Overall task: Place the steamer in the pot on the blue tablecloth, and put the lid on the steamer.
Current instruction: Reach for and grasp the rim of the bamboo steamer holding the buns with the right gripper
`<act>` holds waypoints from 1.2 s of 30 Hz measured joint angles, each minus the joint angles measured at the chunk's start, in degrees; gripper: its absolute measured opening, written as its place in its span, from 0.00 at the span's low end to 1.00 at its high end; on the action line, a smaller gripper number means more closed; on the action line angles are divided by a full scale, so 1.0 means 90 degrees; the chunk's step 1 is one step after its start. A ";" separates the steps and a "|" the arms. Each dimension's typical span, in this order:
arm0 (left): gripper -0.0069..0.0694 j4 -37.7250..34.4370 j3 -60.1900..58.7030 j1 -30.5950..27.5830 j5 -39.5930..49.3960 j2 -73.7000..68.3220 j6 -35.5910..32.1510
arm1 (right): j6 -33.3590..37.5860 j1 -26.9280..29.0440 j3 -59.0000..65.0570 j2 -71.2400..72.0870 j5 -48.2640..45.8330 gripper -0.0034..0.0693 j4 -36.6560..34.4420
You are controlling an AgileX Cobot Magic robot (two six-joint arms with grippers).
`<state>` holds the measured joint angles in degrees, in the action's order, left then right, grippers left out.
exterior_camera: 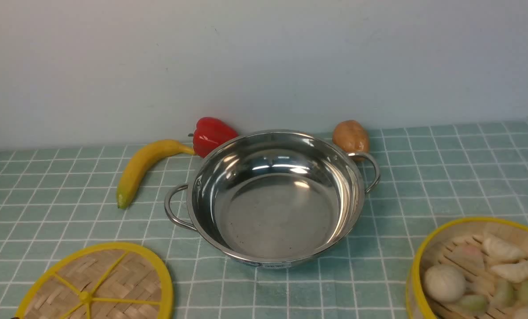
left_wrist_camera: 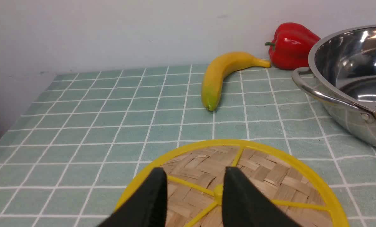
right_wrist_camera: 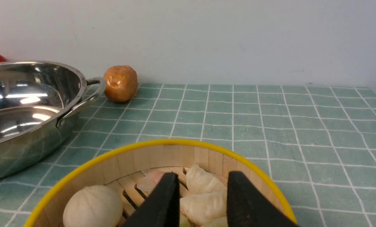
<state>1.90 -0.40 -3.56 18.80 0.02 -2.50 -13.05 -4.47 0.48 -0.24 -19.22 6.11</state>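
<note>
The left gripper (left_wrist_camera: 195,171) stood partly open above the lid (exterior_camera: 100,283), with nothing between its black fingers (left_wrist_camera: 153,195); if they touched the lid, I could not tell. The right gripper (right_wrist_camera: 203,175) was also apart and empty, over the steamer (exterior_camera: 423,259). The lid lay flat at the near edge of the blue tablecloth (exterior_camera: 445,177), on the left. The steamer, with buns and dumplings inside, stood at the near right. The shiny pot (exterior_camera: 273,212) stood empty in the middle.
</note>
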 joint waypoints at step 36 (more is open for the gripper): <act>0.41 0.0000 0.0000 0.0000 0.0000 0.0000 0.0000 | -0.0136 0.0000 0.0005 0.0000 0.0187 0.38 -0.0034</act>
<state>1.90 -0.40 -3.56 18.80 0.02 -2.50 -14.27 -4.47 0.52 -0.24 -17.54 5.80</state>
